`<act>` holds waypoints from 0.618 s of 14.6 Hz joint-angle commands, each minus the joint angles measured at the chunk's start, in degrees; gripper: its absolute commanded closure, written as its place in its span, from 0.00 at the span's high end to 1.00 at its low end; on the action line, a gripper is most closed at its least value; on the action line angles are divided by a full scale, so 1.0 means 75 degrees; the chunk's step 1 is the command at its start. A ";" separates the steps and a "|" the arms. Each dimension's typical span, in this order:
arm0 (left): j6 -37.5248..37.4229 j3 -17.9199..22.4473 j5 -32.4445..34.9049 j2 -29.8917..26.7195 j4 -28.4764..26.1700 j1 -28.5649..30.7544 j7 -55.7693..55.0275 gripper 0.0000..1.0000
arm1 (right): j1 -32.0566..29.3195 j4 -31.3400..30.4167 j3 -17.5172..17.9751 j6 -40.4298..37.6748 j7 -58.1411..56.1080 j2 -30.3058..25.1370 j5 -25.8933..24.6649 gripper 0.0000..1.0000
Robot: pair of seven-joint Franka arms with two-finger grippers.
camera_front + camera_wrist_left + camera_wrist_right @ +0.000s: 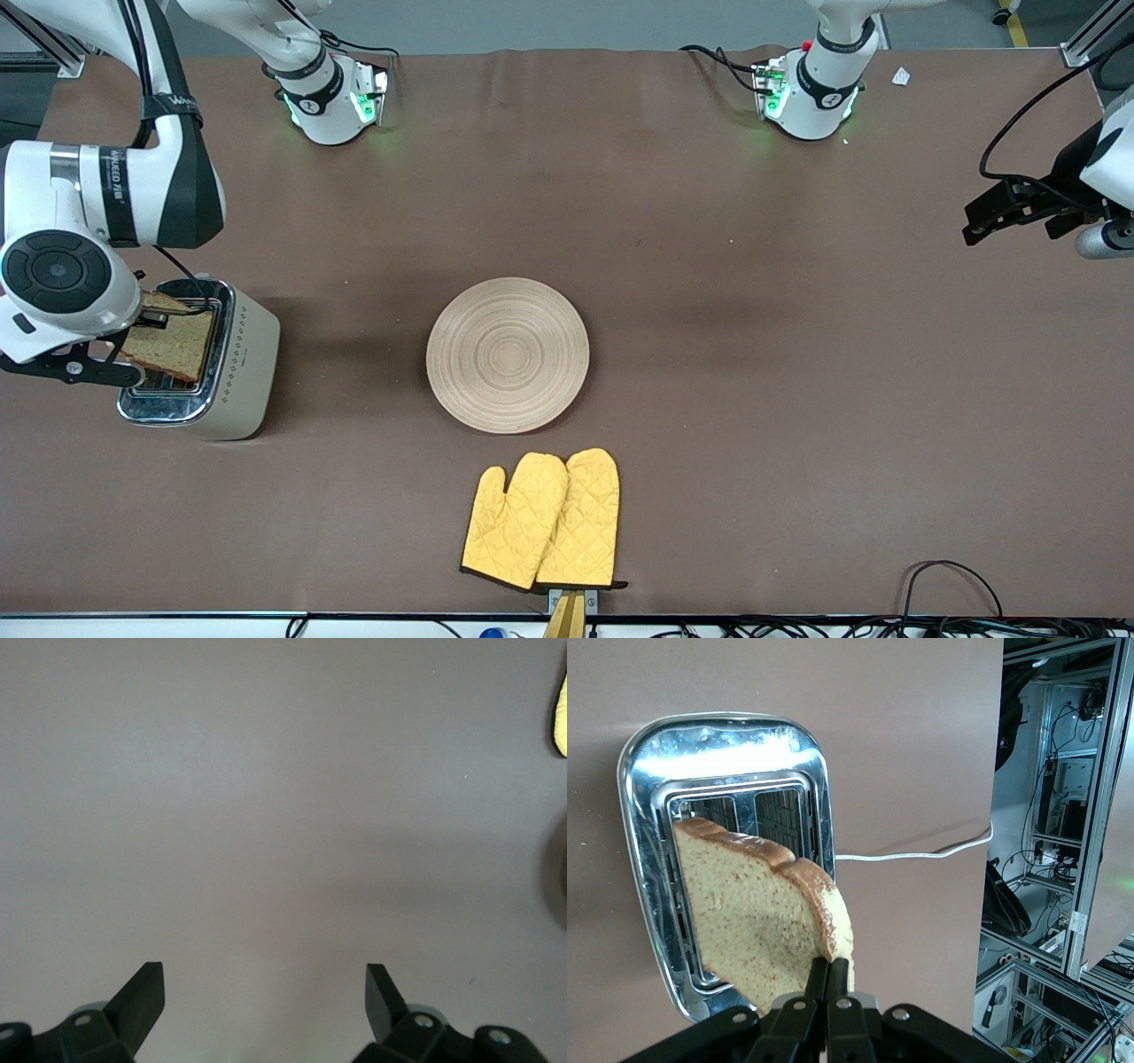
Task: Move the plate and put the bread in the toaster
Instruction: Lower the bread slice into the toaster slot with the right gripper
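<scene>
The right pincer [829, 979] hangs over the toaster [205, 363] at the right arm's end of the tabletop [797, 354], its two black fingers [818, 979] pinched tight on one edge of the bread [757, 917]. The slice is square, with a dark crust rim and a speckled tan crumb, and it tilts above the shiny chrome top, its lower corner over one of the two slots; whether it has entered the slot cannot be told. The toaster is a boxy cream thing with a row of small dots on its side, and a thin white cord [912, 850] trails off it across the brown cloth. Out in the middle lies the plate [508, 354], round, flat, pale wood with ring grain, well apart from the toaster at about its three o'clock in the front view, nothing on it. At the plate's six o'clock, nearer the front camera, a pair of quilted yellow oven mitts [542, 523] lies overlapped, close to the plate but not touching. The left pincer [264, 988] waits over bare cloth at the left arm's end of the tabletop, its dark fingertips [142, 992] spread wide apart, gripping nothing.
</scene>
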 commanded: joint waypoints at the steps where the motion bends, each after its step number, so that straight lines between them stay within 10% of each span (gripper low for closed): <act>1: -0.0030 -0.0005 0.0172 -0.0045 0.0053 0.0003 0.0125 1.00 | -0.0102 -0.0154 0.0104 0.0075 -0.0111 -0.0148 -0.0222 0.01; 9: -0.0018 -0.0017 0.0172 -0.0034 0.0053 -0.0009 -0.0016 1.00 | -0.0113 -0.0166 0.0104 0.0192 -0.0100 -0.0113 -0.0222 0.01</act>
